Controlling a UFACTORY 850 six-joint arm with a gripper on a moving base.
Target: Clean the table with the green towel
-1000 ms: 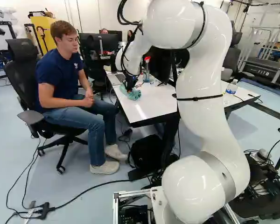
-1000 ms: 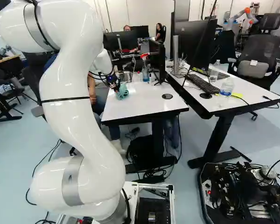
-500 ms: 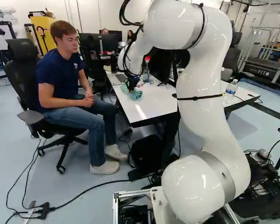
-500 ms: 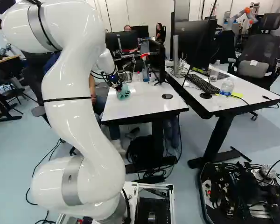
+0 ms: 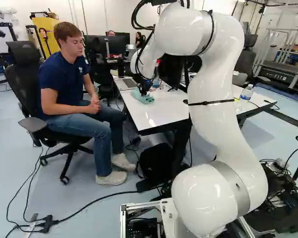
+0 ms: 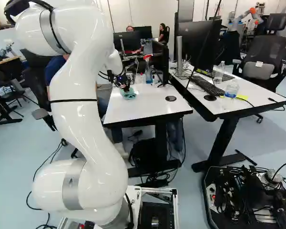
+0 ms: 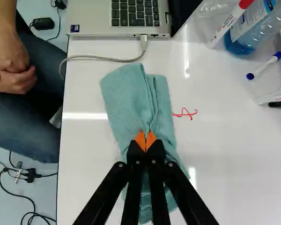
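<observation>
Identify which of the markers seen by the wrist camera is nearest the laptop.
The red-capped marker, with the white barrel; the blue-capped marker and black-ended marker are both farther from the laptop.

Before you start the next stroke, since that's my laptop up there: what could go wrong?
The towel could snag the cable plugged into the laptop, just ahead of it. The red mark sits beside the towel, so a stroke straight ahead may miss it.
</observation>
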